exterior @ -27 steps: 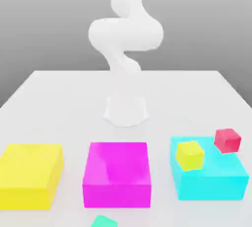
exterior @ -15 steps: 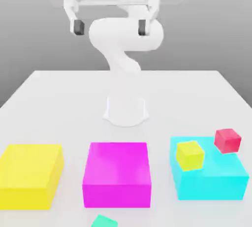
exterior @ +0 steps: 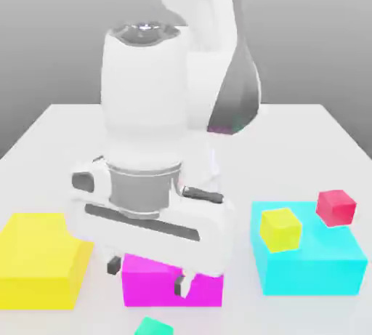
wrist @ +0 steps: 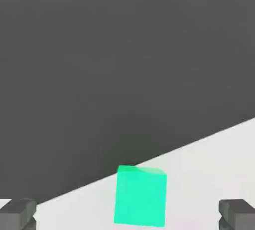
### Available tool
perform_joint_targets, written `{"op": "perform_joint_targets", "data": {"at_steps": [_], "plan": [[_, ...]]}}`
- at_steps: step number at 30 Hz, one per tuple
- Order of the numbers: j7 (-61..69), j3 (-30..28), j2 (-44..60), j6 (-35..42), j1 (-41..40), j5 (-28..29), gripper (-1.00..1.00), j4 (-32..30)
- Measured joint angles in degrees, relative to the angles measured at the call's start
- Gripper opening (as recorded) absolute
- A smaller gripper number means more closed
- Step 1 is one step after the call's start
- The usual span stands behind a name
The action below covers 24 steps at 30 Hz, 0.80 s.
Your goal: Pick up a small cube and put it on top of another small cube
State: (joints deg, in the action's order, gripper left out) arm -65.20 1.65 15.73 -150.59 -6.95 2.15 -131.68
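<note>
Above the magenta block | hand spread, holding nothing | teal cube between its fingertips

Small teal-green cube: smooth, flat matt colour. Magenta block: soft sheen on top. White arm shell: glossy plastic look. Table: smooth, matt white.

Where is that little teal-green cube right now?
The small teal-green cube sits on the white table at the exterior view's bottom edge, just before the magenta block, below the open gripper.
</note>
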Motion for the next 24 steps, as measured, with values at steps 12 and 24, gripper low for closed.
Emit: {"op": "perform_joint_targets", "data": {"at_steps": [12, 24], "plan": [[-1.2, -0.3, 13.7, -8.6, -0.1, -0.3, -1.00, 1.9], [-4.0, 5.6, 6.2, 3.2, 8.9, 2.4, -1.00, 5.5]]}}
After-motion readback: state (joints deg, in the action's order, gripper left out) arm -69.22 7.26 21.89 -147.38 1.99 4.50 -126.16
